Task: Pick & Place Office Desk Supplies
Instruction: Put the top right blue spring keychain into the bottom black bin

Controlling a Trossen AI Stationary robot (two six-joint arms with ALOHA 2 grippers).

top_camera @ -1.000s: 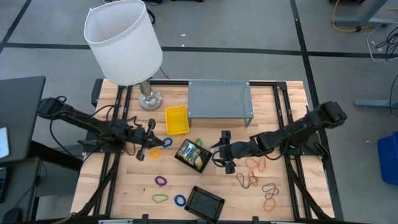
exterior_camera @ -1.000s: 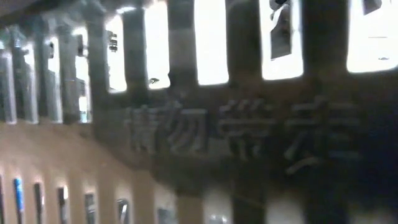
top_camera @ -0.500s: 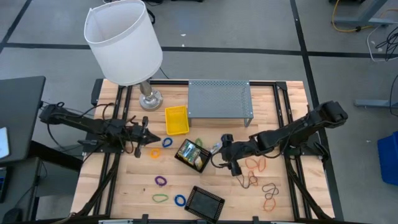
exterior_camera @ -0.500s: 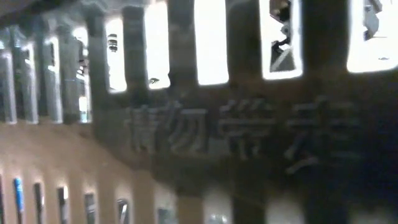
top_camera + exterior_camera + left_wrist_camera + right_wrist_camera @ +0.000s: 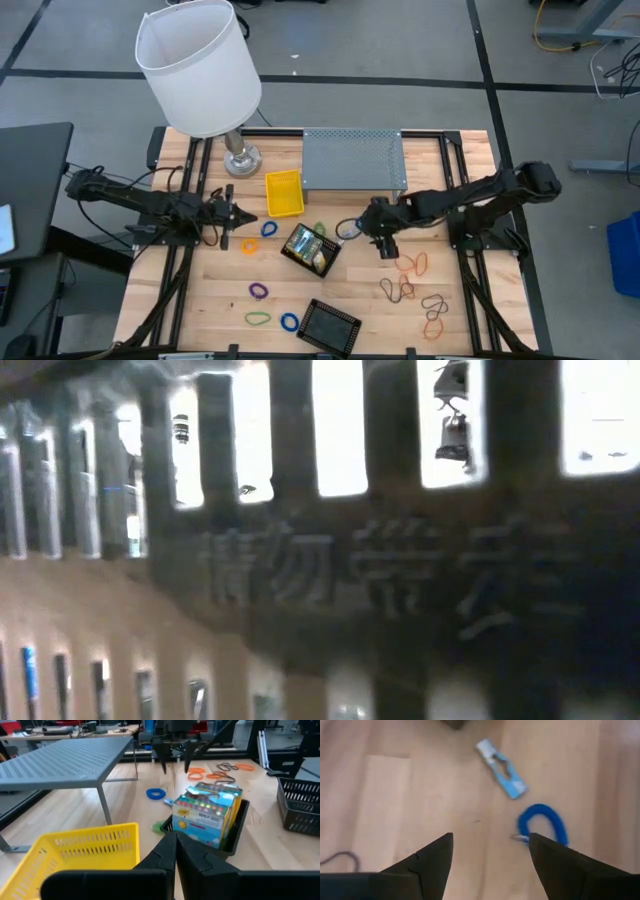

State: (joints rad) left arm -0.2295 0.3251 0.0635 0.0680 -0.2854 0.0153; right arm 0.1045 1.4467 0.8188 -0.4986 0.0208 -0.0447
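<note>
Right pincer point(image 5: 383, 243), fingers spread wide and holding nothing, has swung from beside the crayon box, right and back toward the grey metal shelf point(image 5: 354, 157), and now hangs over a blue rubber band point(image 5: 542, 824) just beside the crayon box point(image 5: 311, 247). That band looks like its next pick. Left pincer point(image 5: 240, 212), fingers together, has edged toward the yellow basket point(image 5: 284, 192).

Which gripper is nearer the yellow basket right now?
Left. The left gripper, shut, sits just beside the yellow basket; the right gripper, open, is farther off, past the crayon box.
</note>
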